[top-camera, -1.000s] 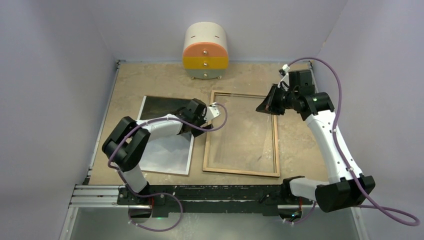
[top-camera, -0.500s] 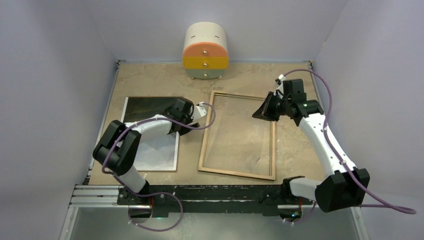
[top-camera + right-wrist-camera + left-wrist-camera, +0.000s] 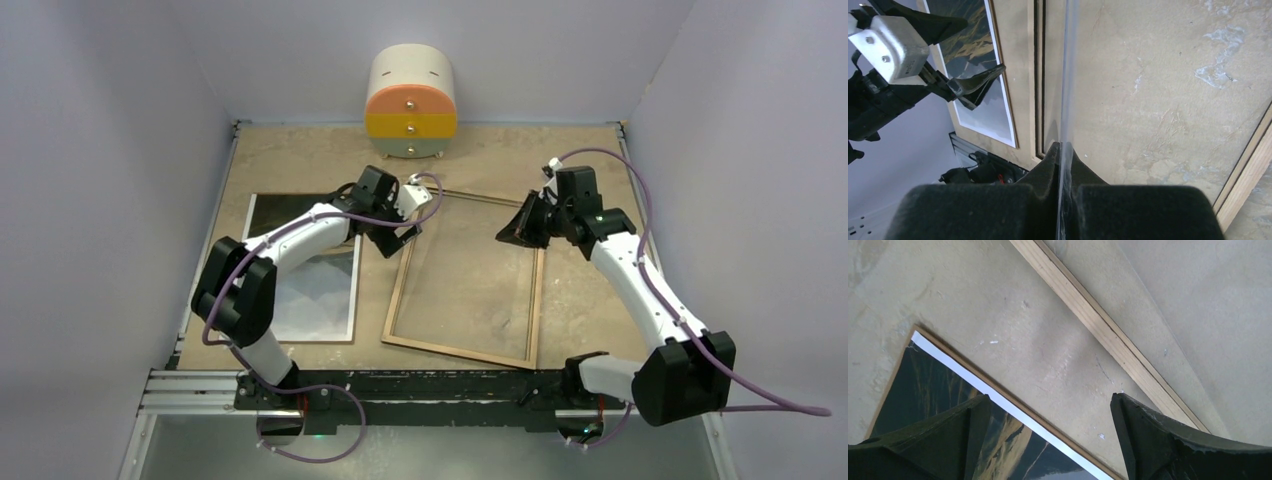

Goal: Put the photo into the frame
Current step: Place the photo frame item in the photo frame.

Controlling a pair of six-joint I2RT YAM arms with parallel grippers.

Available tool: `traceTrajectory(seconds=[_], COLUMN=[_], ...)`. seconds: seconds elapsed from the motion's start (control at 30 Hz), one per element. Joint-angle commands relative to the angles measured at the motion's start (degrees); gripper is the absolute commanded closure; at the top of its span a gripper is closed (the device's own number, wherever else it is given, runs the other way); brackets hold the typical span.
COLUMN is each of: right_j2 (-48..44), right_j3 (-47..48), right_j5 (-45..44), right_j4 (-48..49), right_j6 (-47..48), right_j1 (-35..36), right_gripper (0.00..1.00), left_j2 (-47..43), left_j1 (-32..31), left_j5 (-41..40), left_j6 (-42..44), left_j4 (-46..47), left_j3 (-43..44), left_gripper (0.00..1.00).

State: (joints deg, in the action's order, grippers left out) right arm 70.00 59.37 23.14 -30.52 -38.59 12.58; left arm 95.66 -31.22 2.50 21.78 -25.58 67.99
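Observation:
The photo [image 3: 300,290], a dark mountain print with a white edge, lies face up on the left of the table, also in the left wrist view [image 3: 948,405] and the right wrist view [image 3: 973,50]. The frame [image 3: 393,300] lies wood side up at the centre, skewed. My left gripper [image 3: 402,238] hangs open over bare table [image 3: 1048,397], between the photo's edge and the frame's rail [image 3: 1108,335]. My right gripper [image 3: 510,228] is shut on the clear glass pane [image 3: 1066,75], which stands edge-on between the pads [image 3: 1063,145] above the frame's inside.
A thin brown board edge [image 3: 1041,423] shows under the photo. A small round drawer cabinet [image 3: 412,105] stands at the back wall. A metal rail [image 3: 190,385] with the arm bases runs along the near edge. Walls close in on three sides.
My right gripper moved left with the pane, and the frame slid left and turned. The photo shifted left. My left gripper rose off the photo toward the frame's far left corner.

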Motion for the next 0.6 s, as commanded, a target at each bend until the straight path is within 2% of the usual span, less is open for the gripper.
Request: traceTrajectory(seconds=[0.0,0.07,0.17,0.27,0.43,0.57], right_j2=[0.73,1.28,1.92,2.38,7.48,9.57], right_j3=[2.50,5.02,9.26,10.95,15.54,17.54], right_j5=[2.21,3.64,4.70,7.50,6.30,8.42], right_j4=[0.78,0.27,-1.66,0.67,1.37,3.96], right_j6=[0.37,0.44,0.45,-2.31,-4.94,-7.23], right_j1=[0.58,0.60,0.60,1.67,9.70,12.10], right_gripper=[1.00,1.00,1.00,1.00,1.00,1.00], left_j2=[-0.37,-1.02,-0.31,-1.30,-3.83,-5.20], left_j1=[1.81,4.18,9.36,12.91,17.28,19.49], left_j5=[-1.19,-0.37,4.20,5.63,6.72,6.97], left_j6=[-0.64,-0.66,-1.04,-0.93,-0.29,0.53], left_j4=[-1.33,-1.88,-7.94,-9.97,-10.59,-13.16], left_j3=[-0.21,-0.19,4.40,6.18,6.87,8.19], left_gripper=[0.05,0.04,0.04,0.04,0.04,0.04])
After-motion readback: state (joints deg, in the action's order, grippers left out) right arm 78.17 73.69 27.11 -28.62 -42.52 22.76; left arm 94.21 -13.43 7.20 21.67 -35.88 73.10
